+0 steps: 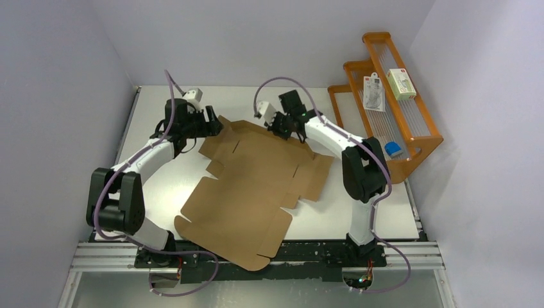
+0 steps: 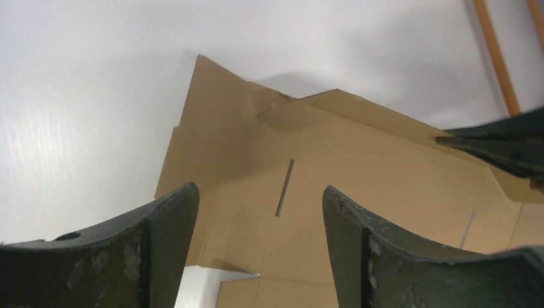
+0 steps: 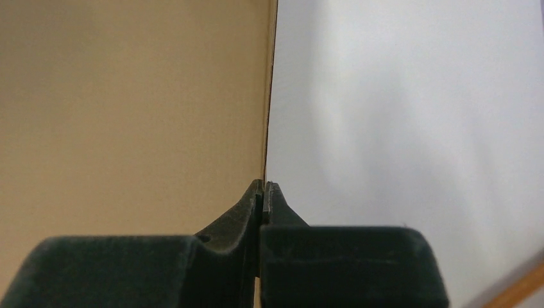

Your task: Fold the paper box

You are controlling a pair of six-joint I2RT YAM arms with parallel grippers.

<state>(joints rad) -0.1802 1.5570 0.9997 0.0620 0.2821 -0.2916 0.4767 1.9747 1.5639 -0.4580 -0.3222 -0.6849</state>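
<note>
Box (image 1: 256, 186) lies unfolded at centre of the table (image 1: 401, 221), near corner overhanging the bottom edge. Left gripper (image 1: 215, 125) sits at its upper-left corner, fingers spread. Right gripper (image 3: 263, 187) is pinching the raised top edge.

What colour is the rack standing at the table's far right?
Orange, with thin wire fronts; the rack shows best in the top external view.

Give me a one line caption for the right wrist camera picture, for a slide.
Right gripper shut on the thin edge of the brown paper box, seen edge-on from the wrist.
</note>
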